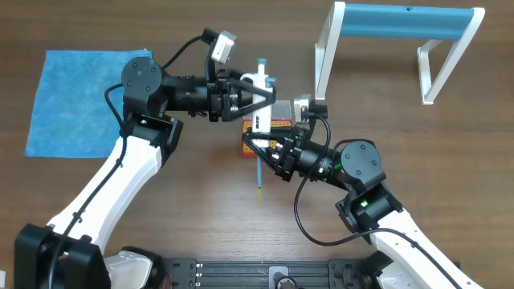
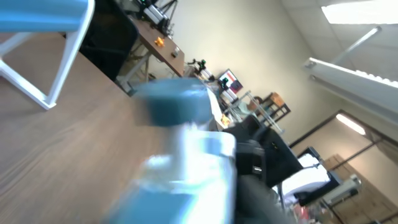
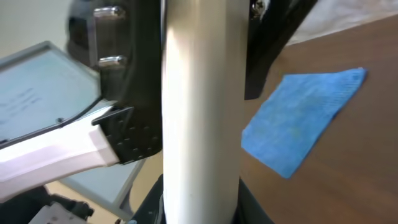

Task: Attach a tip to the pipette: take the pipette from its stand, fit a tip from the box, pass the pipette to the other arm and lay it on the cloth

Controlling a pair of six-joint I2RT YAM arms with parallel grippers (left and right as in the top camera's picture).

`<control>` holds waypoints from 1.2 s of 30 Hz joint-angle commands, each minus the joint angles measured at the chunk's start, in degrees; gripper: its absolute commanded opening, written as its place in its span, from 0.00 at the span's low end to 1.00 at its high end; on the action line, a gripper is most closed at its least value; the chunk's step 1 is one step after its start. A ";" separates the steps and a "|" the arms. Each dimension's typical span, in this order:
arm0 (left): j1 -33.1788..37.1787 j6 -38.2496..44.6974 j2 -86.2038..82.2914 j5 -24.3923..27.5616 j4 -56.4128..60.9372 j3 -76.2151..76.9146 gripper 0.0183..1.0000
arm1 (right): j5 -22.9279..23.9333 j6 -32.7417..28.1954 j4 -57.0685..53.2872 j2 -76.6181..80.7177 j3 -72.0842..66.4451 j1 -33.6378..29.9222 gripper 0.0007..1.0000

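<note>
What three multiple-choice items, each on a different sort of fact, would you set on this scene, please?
1. Where does the cloth lie?
A. beside the left arm
B. under the right arm's base
C. beneath both grippers

2. What colour is the top bar of the stand?
A. red
B. blue
C. black

3. What state is the pipette in?
A. hanging on the stand
B. lying on the cloth
C. up between the two grippers

Key: A, the cloth is spread flat at the left arm's side. B, the bar is blue on white legs. C, the left gripper and the right gripper meet at it.
</note>
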 commanded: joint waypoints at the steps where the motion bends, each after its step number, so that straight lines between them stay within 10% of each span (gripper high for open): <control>1: -0.20 1.73 0.83 -1.01 -1.95 1.44 0.01 | -0.17 0.96 -0.17 -0.09 0.37 -0.31 0.08; 4: -0.20 1.75 1.20 -1.01 -2.75 1.44 0.01 | -0.17 0.96 -0.17 -0.09 0.37 -0.33 0.08; 6: -0.04 2.14 1.20 -1.03 -2.75 1.44 0.01 | -0.17 0.96 -0.20 -0.09 0.37 -0.33 0.84; 12: 8.63 2.14 1.20 0.83 -4.55 1.44 0.01 | -5.31 -5.84 -7.56 -0.33 0.37 -4.79 0.84; 20: 31.32 24.74 1.20 -1.42 -41.48 1.44 0.01 | -28.98 -1.44 -1.36 -3.91 0.46 -21.94 0.84; 28: 39.56 42.62 1.31 -28.98 -82.86 10.56 0.01 | -27.71 -7.39 -10.47 -6.80 0.46 -31.63 0.84; 36: 42.45 62.12 18.95 -54.27 -118.90 55.36 0.01 | -7.21 -20.37 -34.86 -6.38 0.44 -30.67 0.84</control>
